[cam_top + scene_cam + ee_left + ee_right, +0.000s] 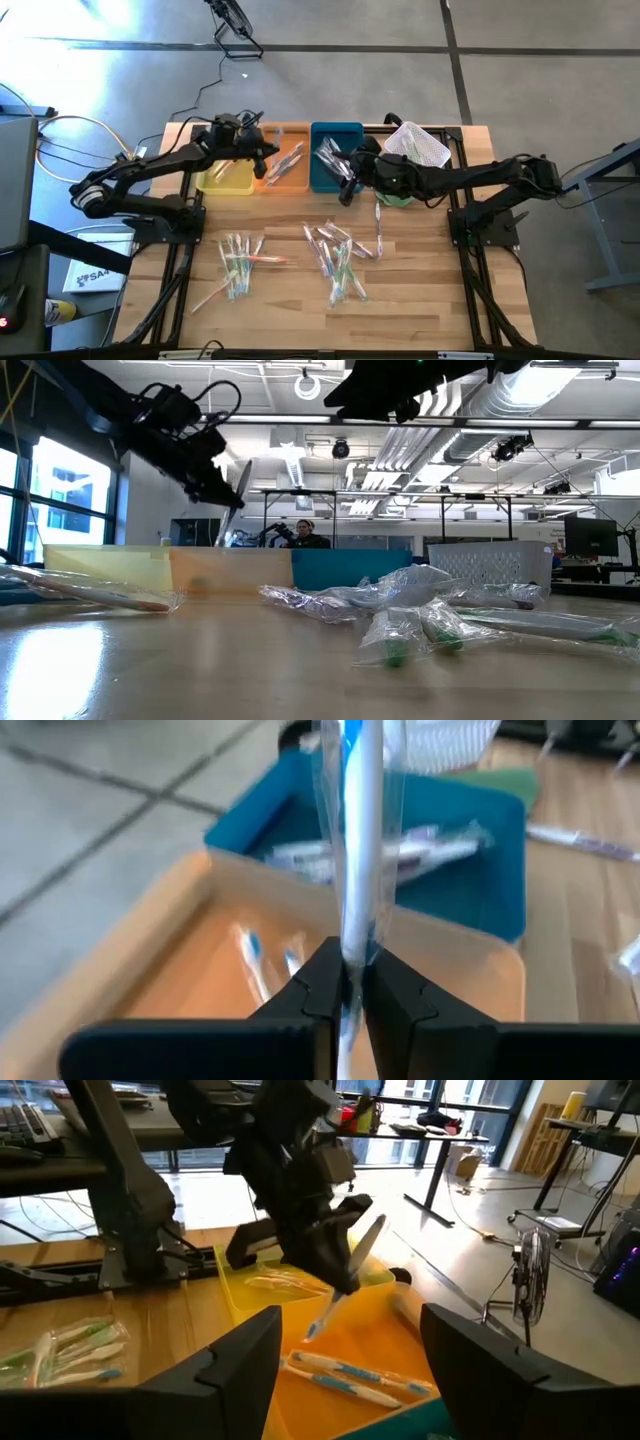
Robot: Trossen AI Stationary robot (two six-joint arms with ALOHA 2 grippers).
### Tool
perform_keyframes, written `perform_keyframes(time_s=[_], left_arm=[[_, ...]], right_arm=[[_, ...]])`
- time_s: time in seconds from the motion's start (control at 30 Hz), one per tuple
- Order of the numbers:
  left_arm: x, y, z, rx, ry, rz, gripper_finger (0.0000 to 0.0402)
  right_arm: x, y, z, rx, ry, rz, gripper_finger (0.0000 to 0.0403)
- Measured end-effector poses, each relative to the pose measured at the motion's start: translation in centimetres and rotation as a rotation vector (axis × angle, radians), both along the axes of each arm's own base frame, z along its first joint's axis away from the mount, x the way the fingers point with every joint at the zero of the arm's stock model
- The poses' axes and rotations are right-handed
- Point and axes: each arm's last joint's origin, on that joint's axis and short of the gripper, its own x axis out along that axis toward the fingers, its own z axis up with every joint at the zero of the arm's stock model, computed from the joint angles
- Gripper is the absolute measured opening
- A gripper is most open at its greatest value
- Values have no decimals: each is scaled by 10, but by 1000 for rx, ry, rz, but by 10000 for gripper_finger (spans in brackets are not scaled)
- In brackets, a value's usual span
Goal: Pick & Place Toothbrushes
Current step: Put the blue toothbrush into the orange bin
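Blue brush hanging over the orange tray, ready to drop.

Left gripper (348, 988) pinches a blue-and-white toothbrush (357, 830) near its middle, tilted, above the orange tray (287, 182), where similar blue ones already lie; looks like sorting by colour; right gripper (345, 1355) hovers with jaws spread wide and empty over the blue tray (325, 178) on the far side, probably just rid of its load; more wrapped toothbrushes (335, 255) wait scattered on the near half of the table (420, 310); yellow tray (228, 183) sits left of orange.
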Motion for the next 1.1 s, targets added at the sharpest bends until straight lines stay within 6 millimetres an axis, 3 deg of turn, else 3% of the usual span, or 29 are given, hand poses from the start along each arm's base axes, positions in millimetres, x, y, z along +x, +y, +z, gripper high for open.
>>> perform_keyframes(time_s=[0.47, 0.83, 1.1], left_arm=[[11, 11, -34, -144, 92, 26, 25], [12, 14, -41, -145, 129, 85, 29], [12, 14, -41, -134, 135, 97, 84]], right_arm=[[0, 0, -2, 2, 18, 0, 231], [0, 0, -2, 39, 4, -7, 231], [-1, 0, -4, 47, 17, -8, 231]])
